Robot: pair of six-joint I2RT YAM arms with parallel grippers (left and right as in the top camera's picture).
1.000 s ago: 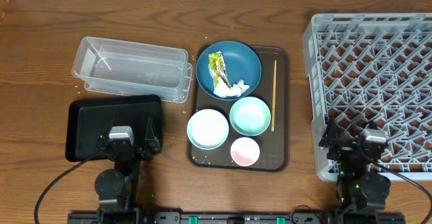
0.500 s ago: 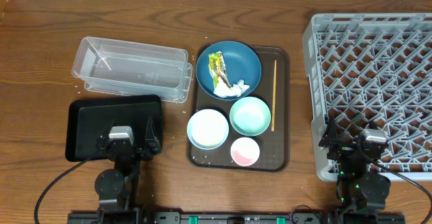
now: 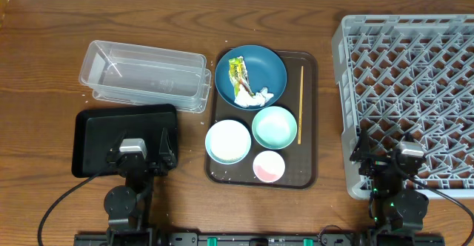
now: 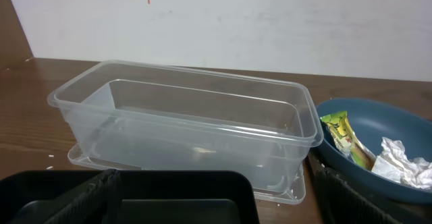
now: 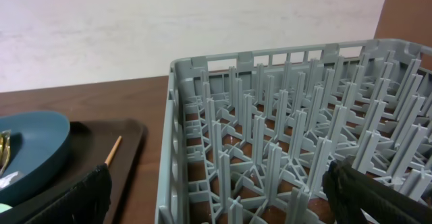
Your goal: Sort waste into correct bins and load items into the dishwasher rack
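Observation:
On the brown tray, a dark-blue dish (image 3: 259,67) holds a yellow-green wrapper (image 3: 238,70) and crumpled white paper (image 3: 249,95). Below it sit a mint-green bowl (image 3: 275,127), a white bowl (image 3: 228,141) and a pink cup (image 3: 269,166). A wooden stick (image 3: 300,115) lies along the tray's right side. The clear tub (image 3: 142,75) and the black tray (image 3: 96,138) are at the left, and the grey rack (image 3: 411,90) is at the right. My left gripper (image 3: 139,151) hangs open over the black tray (image 4: 182,197). My right gripper (image 3: 386,153) stands open over the rack's (image 5: 283,129) near-left corner. Neither holds anything.
The brown serving tray (image 3: 309,164) lies between the bins and the rack. A few white specks lie on the table by the tub's near-left corner. A white wall backs the table in both wrist views.

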